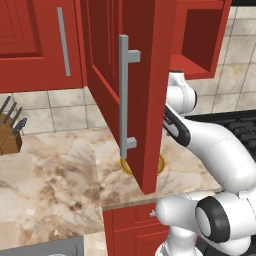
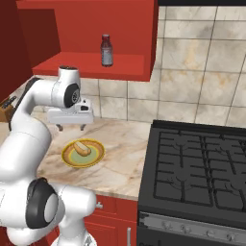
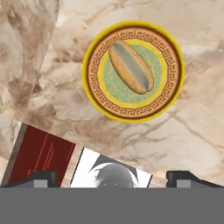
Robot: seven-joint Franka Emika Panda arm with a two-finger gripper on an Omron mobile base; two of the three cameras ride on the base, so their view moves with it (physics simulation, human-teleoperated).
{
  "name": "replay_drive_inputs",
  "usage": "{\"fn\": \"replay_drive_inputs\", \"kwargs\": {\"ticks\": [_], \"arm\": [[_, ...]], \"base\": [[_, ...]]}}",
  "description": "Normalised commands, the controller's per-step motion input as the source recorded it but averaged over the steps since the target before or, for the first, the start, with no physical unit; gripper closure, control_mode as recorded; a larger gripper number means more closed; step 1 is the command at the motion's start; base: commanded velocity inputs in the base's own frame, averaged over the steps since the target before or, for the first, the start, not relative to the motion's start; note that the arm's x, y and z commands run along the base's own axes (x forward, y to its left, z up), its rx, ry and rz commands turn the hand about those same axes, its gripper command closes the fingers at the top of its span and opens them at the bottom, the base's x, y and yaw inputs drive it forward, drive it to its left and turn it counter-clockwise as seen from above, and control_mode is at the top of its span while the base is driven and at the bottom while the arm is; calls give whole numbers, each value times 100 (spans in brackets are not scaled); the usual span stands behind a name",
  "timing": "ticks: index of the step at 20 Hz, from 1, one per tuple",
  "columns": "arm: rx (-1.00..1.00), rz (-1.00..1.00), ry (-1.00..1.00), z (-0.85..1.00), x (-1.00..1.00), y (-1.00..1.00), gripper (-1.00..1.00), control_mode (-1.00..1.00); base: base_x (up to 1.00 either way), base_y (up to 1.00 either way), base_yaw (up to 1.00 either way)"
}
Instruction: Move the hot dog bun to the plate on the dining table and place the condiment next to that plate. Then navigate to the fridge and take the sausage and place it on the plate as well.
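The hot dog bun [image 3: 130,67], a tan oblong roll, lies on a round plate [image 3: 98,94] with a yellow rim and a pale green centre. The plate [image 2: 98,154] rests on a marble worktop [image 2: 122,144] over red drawers, and the bun [image 2: 82,148] sits in its middle. My gripper [image 2: 71,127] hangs open above the plate's far side with nothing between its fingers; the hand view looks straight down past the gripper [image 3: 113,178]. A dark red condiment bottle [image 2: 106,50] stands on the open red shelf above. The dining table, fridge and sausage are out of view.
An open red cabinet door [image 1: 135,90] with a grey bar handle hides most of the plate [image 1: 126,170] in the left base view. A black range [image 2: 197,168] adjoins the worktop on the right. A knife block [image 1: 9,132] stands at the left by the tiled wall.
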Motion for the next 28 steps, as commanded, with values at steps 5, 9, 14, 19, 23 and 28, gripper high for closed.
{"fn": "replay_drive_inputs", "kwargs": {"ticks": [5, 9, 14, 19, 23, 28], "arm": [[0, 9, 21, -34, 22, 0, -100, -100], [0, 1, 6, -33, 12, 0, -100, -100], [0, 1, 0, -34, 9, 0, -100, -100], [-9, 0, -3, -38, 10, 0, -100, -100], [-8, 0, -2, -34, 11, 1, -100, -100], [-2, 0, 0, -21, 20, 0, -100, -100]], "base": [[0, 0, 0], [0, 0, 0], [0, 0, 0], [0, 0, 0], [0, 0, 0], [0, 0, 0]]}}
